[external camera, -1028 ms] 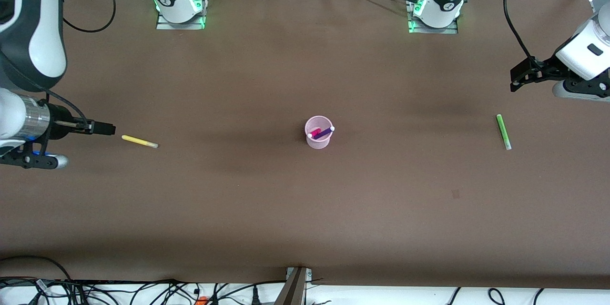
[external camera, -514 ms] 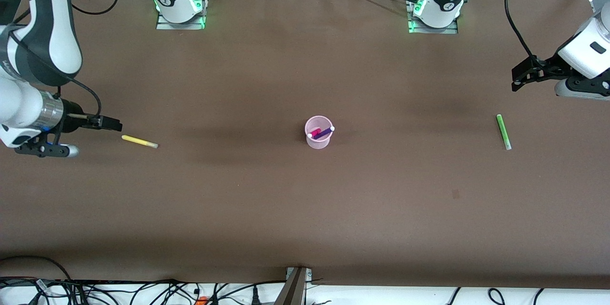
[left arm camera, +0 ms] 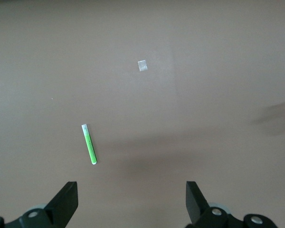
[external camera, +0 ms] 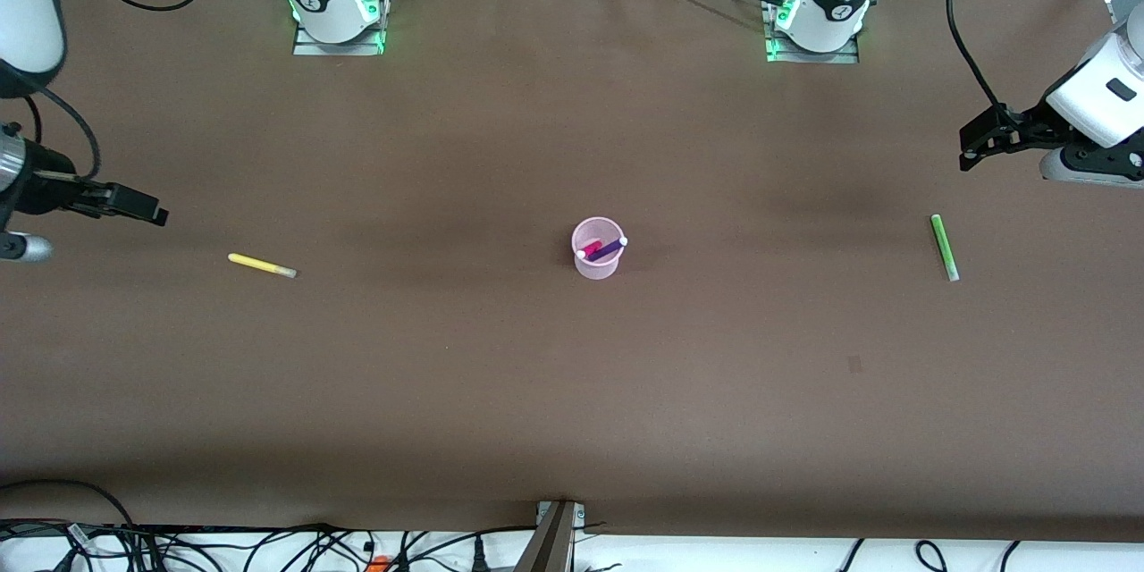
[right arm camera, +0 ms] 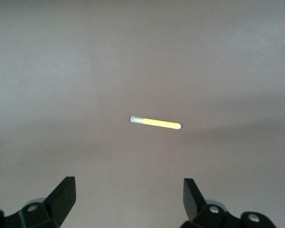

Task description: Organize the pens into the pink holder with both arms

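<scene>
We find two pens (external camera: 601,248) in the holder (external camera: 597,263) at desk (external camera: 572,393) centre; single pens lie at three (external camera: 944,248) and nine o'clock (external camera: 261,265).

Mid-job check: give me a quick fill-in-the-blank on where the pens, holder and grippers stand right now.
1. The pink holder has ____ pens in it.
2. The pen lying toward the right arm's end of the table is ____.
3. The green pen lies ____ on the table.
4. The left gripper and the right gripper are both ____.

Missing words: two; yellow; flat; open
</scene>
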